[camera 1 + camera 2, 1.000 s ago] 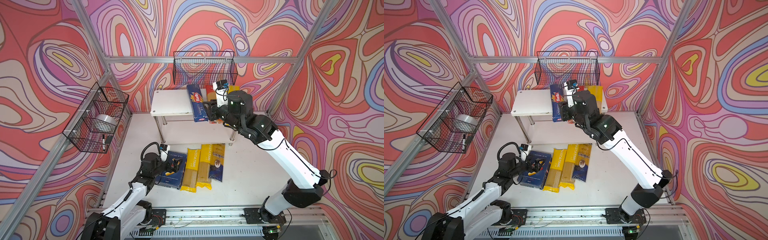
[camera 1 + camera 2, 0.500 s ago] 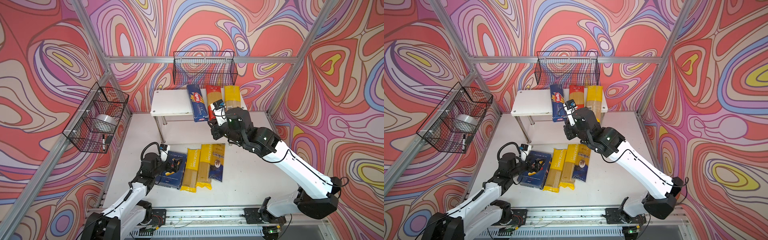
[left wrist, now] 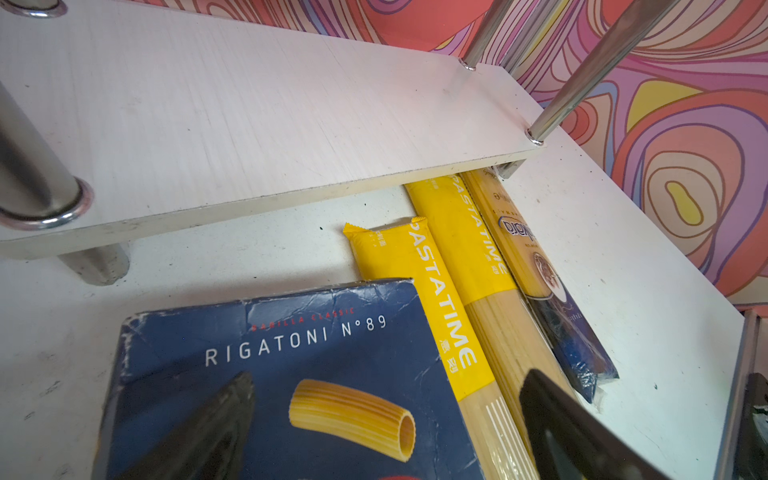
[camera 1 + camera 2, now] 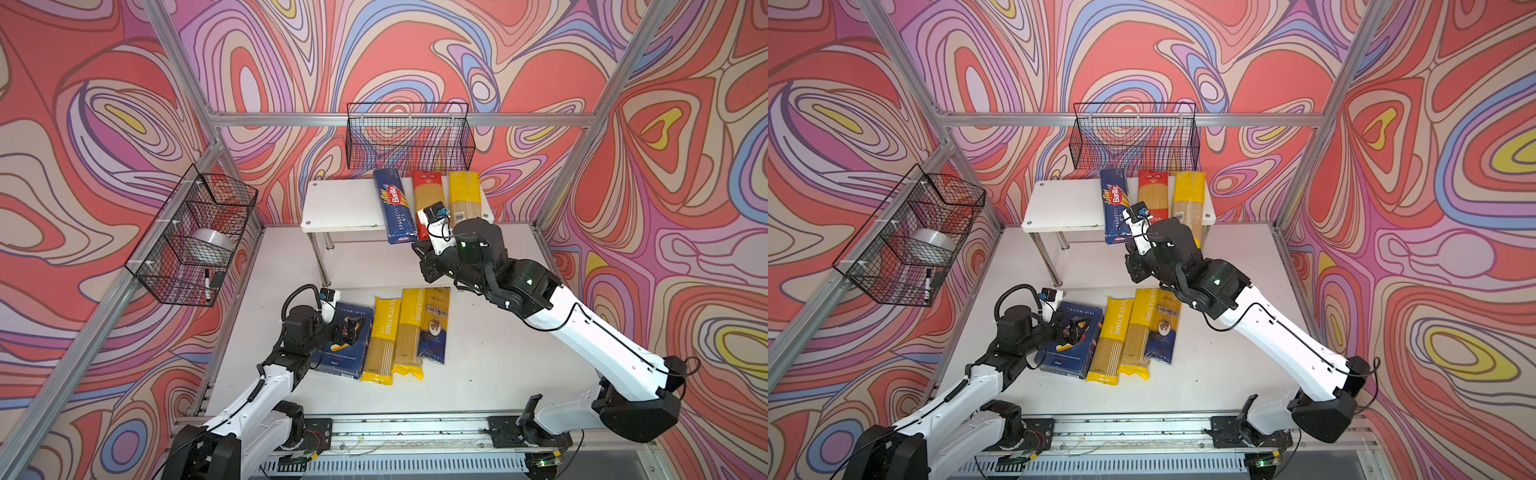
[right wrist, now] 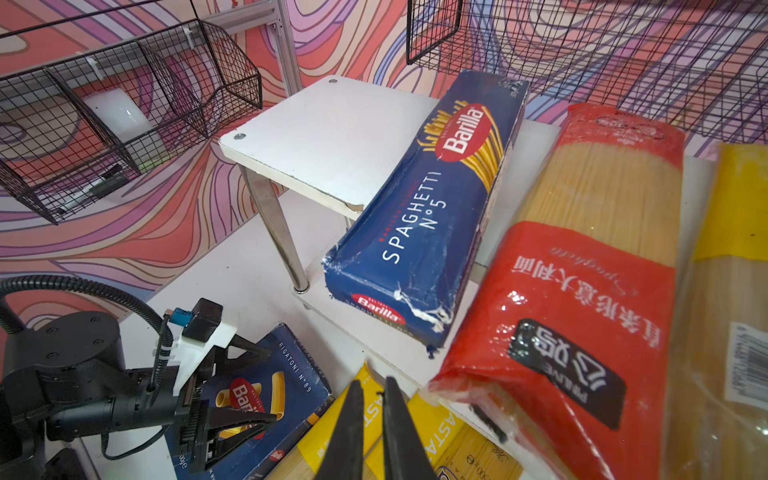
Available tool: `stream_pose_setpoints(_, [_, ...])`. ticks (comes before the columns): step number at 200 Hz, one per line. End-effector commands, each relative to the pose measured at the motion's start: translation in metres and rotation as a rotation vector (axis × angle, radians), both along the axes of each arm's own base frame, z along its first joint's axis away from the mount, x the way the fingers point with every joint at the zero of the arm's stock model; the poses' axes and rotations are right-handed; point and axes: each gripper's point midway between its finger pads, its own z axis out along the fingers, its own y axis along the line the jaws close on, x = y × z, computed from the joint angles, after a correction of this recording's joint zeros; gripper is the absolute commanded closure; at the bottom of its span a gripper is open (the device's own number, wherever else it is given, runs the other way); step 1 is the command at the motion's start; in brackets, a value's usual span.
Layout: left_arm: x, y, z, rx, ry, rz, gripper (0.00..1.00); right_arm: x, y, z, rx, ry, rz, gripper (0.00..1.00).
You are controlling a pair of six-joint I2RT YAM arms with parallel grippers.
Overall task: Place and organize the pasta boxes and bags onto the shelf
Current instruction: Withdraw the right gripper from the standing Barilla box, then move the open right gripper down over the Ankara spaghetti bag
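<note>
On the white shelf (image 4: 340, 203) the top board carries the blue spaghetti box (image 4: 395, 208), a red-and-clear bag (image 4: 428, 189) and a yellow bag (image 4: 463, 195) side by side, the box hanging over the front edge. On the table lie the rigatoni box (image 4: 345, 345), two yellow bags (image 4: 380, 340) (image 4: 411, 332) and the gold-and-navy bag (image 4: 434, 328). My left gripper (image 3: 388, 378) is open just over the rigatoni box, holding nothing. My right gripper (image 5: 372, 384) is shut and empty, in the air before the shelf's front edge, above the far ends of the yellow bags.
A black wire basket (image 4: 409, 137) hangs on the back wall right above the shelf. Another wire basket (image 4: 195, 232) on the left wall holds a tape roll and a marker. The shelf's lower board (image 3: 249, 124) and chrome legs (image 4: 320, 257) stand just behind the table bags.
My right arm has drawn back and down from the shelf top while its jaws closed, uncovering the red and yellow bags there. The left arm has not moved.
</note>
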Motion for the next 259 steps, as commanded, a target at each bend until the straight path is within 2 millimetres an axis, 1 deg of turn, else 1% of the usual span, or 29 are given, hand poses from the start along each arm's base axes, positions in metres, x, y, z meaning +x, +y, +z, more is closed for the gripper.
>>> stream_pose_setpoints(1, [0.005, -0.002, 0.014, -0.006, -0.04, -0.005, 0.0, 0.002, 0.009, -0.007, 0.0, 0.001, 0.02, 0.92])
stream_pose_setpoints(66, [0.005, -0.002, 0.015, -0.006, -0.041, -0.004, 0.0, 0.017, 0.03, -0.012, 0.019, -0.027, 0.04, 0.93])
stream_pose_setpoints(83, [0.005, -0.002, 0.015, -0.006, -0.04, -0.004, 0.0, 0.022, 0.035, -0.018, 0.0, -0.016, 0.036, 0.94])
stream_pose_setpoints(124, [0.005, -0.002, 0.015, -0.005, -0.04, -0.003, 0.0, 0.031, 0.041, -0.027, -0.013, 0.002, 0.016, 0.94])
stream_pose_setpoints(158, [0.005, -0.002, 0.015, -0.005, -0.041, -0.004, 0.0, 0.036, 0.046, -0.026, -0.004, -0.008, 0.015, 0.94])
stream_pose_setpoints(180, [0.005, -0.002, 0.016, -0.005, -0.042, -0.003, 0.0, 0.041, 0.055, -0.027, -0.012, -0.011, 0.029, 0.94])
stream_pose_setpoints(211, [0.004, -0.002, 0.017, -0.004, -0.043, -0.005, 0.0, 0.051, 0.066, -0.036, -0.039, -0.002, 0.034, 0.94])
stream_pose_setpoints(218, [0.004, -0.002, 0.017, -0.004, -0.044, -0.004, 0.0, 0.053, 0.069, -0.041, -0.047, 0.007, 0.038, 0.94])
stream_pose_setpoints(242, [0.004, 0.0, 0.017, -0.004, -0.049, 0.005, 0.0, 0.055, 0.076, -0.045, -0.06, 0.027, 0.055, 0.94])
stream_pose_setpoints(259, [0.004, 0.0, 0.018, -0.004, -0.053, 0.007, 0.0, 0.049, 0.075, -0.043, -0.063, 0.041, 0.076, 0.93])
